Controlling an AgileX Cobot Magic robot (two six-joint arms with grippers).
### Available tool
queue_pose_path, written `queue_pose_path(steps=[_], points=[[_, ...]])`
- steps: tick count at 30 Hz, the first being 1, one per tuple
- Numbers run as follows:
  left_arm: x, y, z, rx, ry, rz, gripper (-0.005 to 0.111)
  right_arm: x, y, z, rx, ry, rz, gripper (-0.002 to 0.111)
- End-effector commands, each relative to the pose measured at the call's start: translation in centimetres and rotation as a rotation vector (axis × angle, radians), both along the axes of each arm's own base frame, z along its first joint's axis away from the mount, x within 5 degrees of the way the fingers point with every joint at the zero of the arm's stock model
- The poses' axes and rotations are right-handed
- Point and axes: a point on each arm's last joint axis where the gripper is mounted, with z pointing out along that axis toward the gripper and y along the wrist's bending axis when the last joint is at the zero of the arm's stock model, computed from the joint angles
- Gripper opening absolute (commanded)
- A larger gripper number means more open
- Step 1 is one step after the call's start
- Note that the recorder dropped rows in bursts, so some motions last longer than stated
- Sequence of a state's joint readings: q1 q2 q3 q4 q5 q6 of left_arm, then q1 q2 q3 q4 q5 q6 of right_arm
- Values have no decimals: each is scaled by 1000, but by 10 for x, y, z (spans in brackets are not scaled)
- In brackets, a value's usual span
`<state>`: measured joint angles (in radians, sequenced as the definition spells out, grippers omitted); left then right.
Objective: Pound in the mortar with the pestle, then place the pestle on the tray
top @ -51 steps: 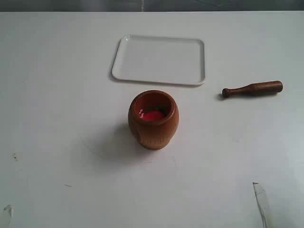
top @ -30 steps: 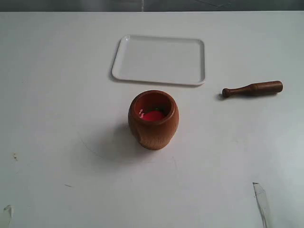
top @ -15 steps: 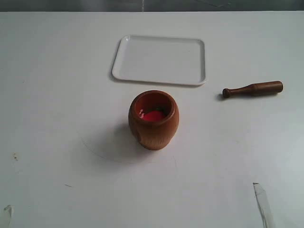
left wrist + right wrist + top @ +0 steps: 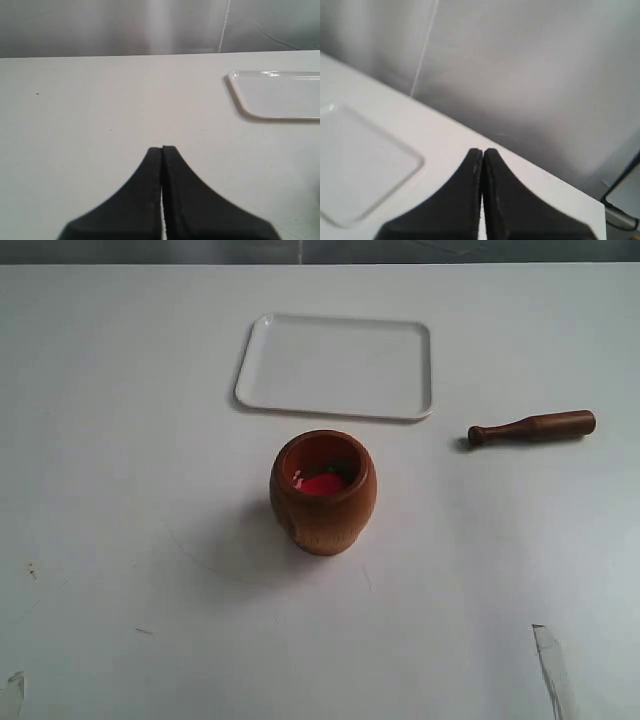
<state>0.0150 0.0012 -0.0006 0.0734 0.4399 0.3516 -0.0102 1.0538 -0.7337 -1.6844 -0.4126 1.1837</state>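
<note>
The reddish-brown mortar (image 4: 323,492) stands upright mid-table with red stuff inside. Behind it lies the white tray (image 4: 336,366), bare; its corner also shows in the left wrist view (image 4: 280,95) and in the right wrist view (image 4: 360,165). The dark pestle (image 4: 532,427) lies flat on the table to the right of the tray, knob end toward the mortar. My left gripper (image 4: 162,149) is shut with nothing between its black fingers. My right gripper (image 4: 482,151) is likewise shut and holds nothing. Neither gripper appears in the exterior view.
The white table (image 4: 120,490) ends at a grey wall at the back. Small tape scraps sit at the front left (image 4: 12,690) and front right (image 4: 552,665). A few dark specks mark the left side.
</note>
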Motion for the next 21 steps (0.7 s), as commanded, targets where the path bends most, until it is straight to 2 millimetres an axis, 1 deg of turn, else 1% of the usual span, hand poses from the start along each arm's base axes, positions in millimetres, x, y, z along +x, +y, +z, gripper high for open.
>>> queue_pose_path(steps=[1, 2, 3, 5, 6, 7, 8, 9, 11, 12, 13, 14, 15, 16, 17, 18, 19, 21], points=[[0, -1, 0, -15, -4, -6, 0, 17, 11, -25, -433, -77, 161, 0], [0, -1, 0, -15, -4, -6, 0, 19, 11, -31, -659, -140, 170, 0], [0, -1, 0, -15, -4, -6, 0, 21, 8, -35, -945, -205, 179, 0], [0, -1, 0, -15, -4, -6, 0, 20, 2, -41, -1424, -253, 197, 0], [0, -1, 0, -15, -4, -6, 0, 20, -1, -41, -1542, -238, 166, 0], [0, -1, 0, -15, -4, -6, 0, 20, -1, -37, -1535, -216, 112, 0], [0, -1, 0, -15, -4, -6, 0, 22, -3, -29, -1456, -181, 23, 0], [0, -1, 0, -15, -4, -6, 0, 24, -3, -18, -1315, -156, -58, 0], [0, -1, 0, -15, -4, -6, 0, 31, -1, 4, -1011, -105, -163, 0], [0, -1, 0, -15, -4, -6, 0, 37, 1, 15, -870, -66, -196, 0], [0, -1, 0, -15, -4, -6, 0, 42, 4, 22, -787, 1, -198, 0], [0, -1, 0, -15, -4, -6, 0, 45, 9, 21, -709, 109, -166, 0], [0, -1, 0, -15, -4, -6, 0, 48, 18, 18, -693, 230, -57, 0], [0, -1, 0, -15, -4, -6, 0, 48, 30, 11, -681, 364, 102, 0], [0, -1, 0, -15, -4, -6, 0, 48, 39, 8, -658, 451, 230, 0], [0, -1, 0, -15, -4, -6, 0, 49, 52, 0, -615, 547, 368, 0], [0, -1, 0, -15, -4, -6, 0, 52, 64, -8, -568, 619, 462, 0], [0, -1, 0, -15, -4, -6, 0, 59, 82, -29, -569, 724, 563, 0]])
